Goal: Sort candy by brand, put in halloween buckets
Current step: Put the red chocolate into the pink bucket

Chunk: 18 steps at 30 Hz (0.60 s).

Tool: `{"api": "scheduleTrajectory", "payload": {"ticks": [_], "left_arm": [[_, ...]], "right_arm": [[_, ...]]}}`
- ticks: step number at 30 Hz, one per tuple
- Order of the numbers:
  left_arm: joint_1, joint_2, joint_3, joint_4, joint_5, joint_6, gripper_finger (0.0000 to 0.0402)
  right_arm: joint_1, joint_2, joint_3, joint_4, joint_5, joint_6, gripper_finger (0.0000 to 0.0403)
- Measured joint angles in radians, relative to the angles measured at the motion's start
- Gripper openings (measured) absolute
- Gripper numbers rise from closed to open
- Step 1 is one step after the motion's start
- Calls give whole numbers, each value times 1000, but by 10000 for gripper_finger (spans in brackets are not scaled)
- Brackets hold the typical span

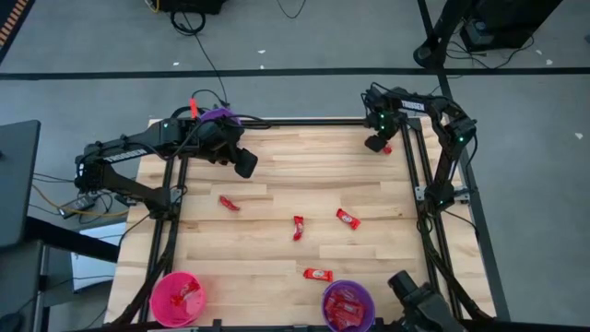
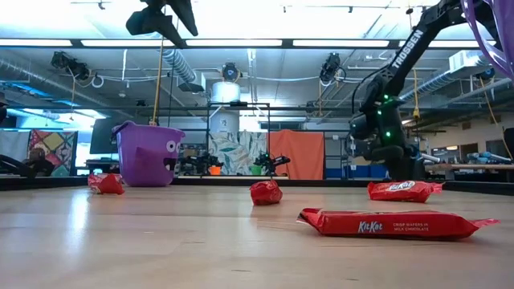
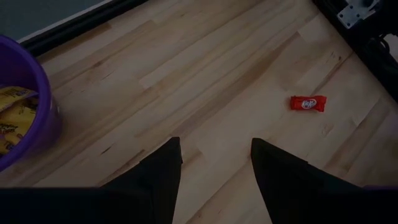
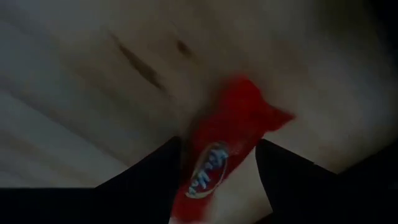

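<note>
While the right gripper sat low at the table's upper right in the high view, its fingers stood apart w/ a red KitKat bar between them; can't tell if they'd pinched it. Left gripper hovered upper left of centre, jaws open, nothing held, right beside the purple bucket at the top edge, which had yellow packets inside. Four red bars lay loose mid-table: one left, one centre, one right of centre, one lower. Along the bottom edge: pink bucket at left, 2nd purple bucket at right, both w/ red wrappers in them.
</note>
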Motion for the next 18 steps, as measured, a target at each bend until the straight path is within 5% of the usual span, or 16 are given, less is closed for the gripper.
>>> {"api": "scheduleTrajectory", "payload": {"ticks": [6,14,18], "left_arm": [[0,0,0,2,-2,-6,197],[0,8,0,77,-2,17,197],[-7,51,0,189,11,94,197]], "right_arm": [[-4,-6,-35,32,-25,26,194],[-5,1,10,16,11,67,48],[-3,-30,78,-16,-101,105,48]]}}
